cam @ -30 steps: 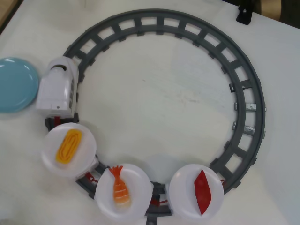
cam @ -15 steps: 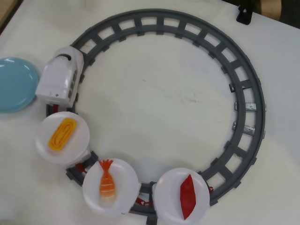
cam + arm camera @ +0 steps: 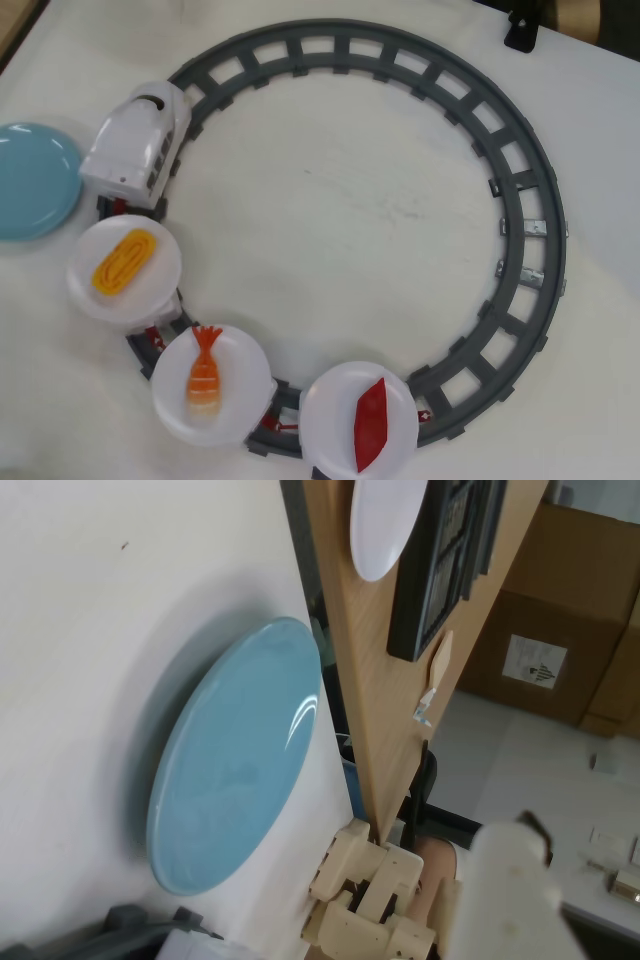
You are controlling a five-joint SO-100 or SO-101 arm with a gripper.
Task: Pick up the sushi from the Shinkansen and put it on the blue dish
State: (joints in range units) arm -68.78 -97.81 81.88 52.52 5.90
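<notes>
The Shinkansen [image 3: 137,146] has been carried further round the grey track [image 3: 520,200] since a second ago, so its nose is now nearer the top of the loop. The sushi [image 3: 203,371] has been pulled along with it, up and to the left in the overhead view, on the middle white plate [image 3: 240,400]. A moving target has to be caught, so the grab must be timed. The blue dish [image 3: 30,180] is empty, just left of the train on the worktop [image 3: 350,200]. The jaws [image 3: 505,880] are seen only in the wrist view, beside the dish and well away from the sushi; whether they are spread cannot be told.
</notes>
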